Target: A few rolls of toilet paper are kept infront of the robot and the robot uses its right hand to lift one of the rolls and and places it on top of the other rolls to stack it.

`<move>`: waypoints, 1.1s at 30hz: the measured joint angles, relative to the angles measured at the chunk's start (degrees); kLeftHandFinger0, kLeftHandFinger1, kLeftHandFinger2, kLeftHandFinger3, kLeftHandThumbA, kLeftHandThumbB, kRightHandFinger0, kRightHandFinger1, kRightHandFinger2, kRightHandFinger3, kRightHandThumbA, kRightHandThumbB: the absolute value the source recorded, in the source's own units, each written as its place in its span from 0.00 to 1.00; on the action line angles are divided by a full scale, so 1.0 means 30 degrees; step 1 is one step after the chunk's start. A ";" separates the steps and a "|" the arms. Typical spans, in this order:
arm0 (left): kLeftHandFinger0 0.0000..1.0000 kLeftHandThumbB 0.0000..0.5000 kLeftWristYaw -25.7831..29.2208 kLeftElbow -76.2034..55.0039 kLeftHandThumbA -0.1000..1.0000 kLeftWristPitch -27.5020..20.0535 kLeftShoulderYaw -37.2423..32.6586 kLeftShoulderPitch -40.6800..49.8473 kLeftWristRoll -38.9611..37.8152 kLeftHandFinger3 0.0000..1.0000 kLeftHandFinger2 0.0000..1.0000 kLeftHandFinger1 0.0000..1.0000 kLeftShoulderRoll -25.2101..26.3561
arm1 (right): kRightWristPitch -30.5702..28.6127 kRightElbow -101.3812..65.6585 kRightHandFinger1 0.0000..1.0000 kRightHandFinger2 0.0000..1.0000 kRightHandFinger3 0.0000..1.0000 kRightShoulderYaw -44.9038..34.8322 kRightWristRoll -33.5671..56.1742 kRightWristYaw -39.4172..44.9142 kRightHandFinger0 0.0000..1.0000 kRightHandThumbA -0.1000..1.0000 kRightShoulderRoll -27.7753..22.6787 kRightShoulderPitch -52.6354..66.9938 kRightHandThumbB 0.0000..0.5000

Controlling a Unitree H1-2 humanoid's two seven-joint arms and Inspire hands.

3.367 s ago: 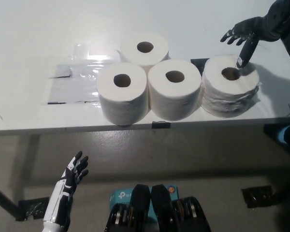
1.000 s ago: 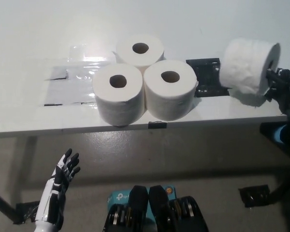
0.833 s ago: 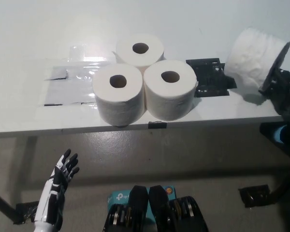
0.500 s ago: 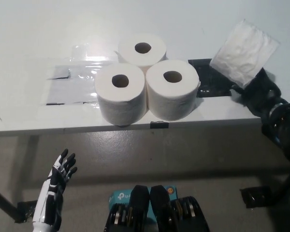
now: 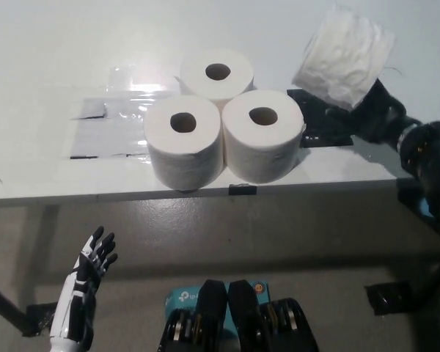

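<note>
Black right hand (image 5: 378,111) closed on a tilted toilet roll (image 5: 342,56) held above the white table (image 5: 44,66), right of three upright rolls (image 5: 224,125) clustered near its front edge, white left hand (image 5: 92,258) open low over grey floor (image 5: 315,242).
</note>
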 measured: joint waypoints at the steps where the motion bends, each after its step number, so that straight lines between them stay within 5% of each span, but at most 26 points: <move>1: 1.00 0.26 -0.0001 0.0000 1.00 0.0006 -0.0001 0.0001 0.0003 1.00 1.00 1.00 0.0003 | 0.0078 -0.0186 0.00 0.00 0.00 0.0237 -0.0003 0.0103 0.00 0.77 -0.0037 -0.0085 0.06; 6: 1.00 0.23 -0.0002 0.0001 1.00 0.0017 -0.0004 0.0001 0.0029 1.00 1.00 1.00 0.0024 | 0.0367 -0.0820 0.00 0.00 0.00 0.1295 -0.0021 0.0468 0.00 0.74 -0.0324 -0.0416 0.04; 9: 1.00 0.23 0.0000 0.0003 1.00 0.0012 -0.0015 0.0000 0.0081 1.00 1.00 1.00 0.0023 | 0.0363 -0.1246 0.00 0.00 0.00 0.1969 -0.0066 0.0535 0.00 0.75 -0.0463 -0.0515 0.11; 16: 1.00 0.21 -0.0003 0.0006 1.00 0.0016 -0.0058 0.0005 0.0243 1.00 1.00 1.00 0.0023 | 0.0321 -0.1608 0.00 0.00 0.00 0.4065 -0.0621 0.0550 0.00 0.69 -0.0648 -0.0583 0.04; 18: 1.00 0.20 -0.0004 0.0005 1.00 0.0016 -0.0078 0.0006 0.0265 1.00 1.00 1.00 0.0023 | 0.0324 -0.1608 0.00 0.00 0.00 0.4522 -0.0788 0.0548 0.00 0.64 -0.0642 -0.0612 0.27; 19: 1.00 0.20 -0.0006 0.0003 1.00 0.0016 -0.0091 0.0015 0.0279 1.00 1.00 1.00 0.0024 | 0.0324 -0.1608 0.00 0.00 0.00 0.4905 -0.0921 0.0549 0.00 0.63 -0.0633 -0.0645 0.27; 24: 1.00 0.19 -0.0006 -0.0001 1.00 0.0023 -0.0127 0.0028 0.0339 1.00 1.00 1.00 0.0027 | 0.0355 -0.1601 0.00 0.00 0.00 0.5858 -0.1380 0.0464 0.00 0.68 -0.0515 -0.0899 0.08; 33: 1.00 0.20 -0.0010 -0.0018 1.00 0.0041 -0.0174 0.0024 0.0422 1.00 1.00 1.00 0.0051 | 0.0386 -0.1574 0.00 0.00 0.00 0.6924 -0.2168 -0.0165 0.00 0.66 0.0136 -0.1313 0.10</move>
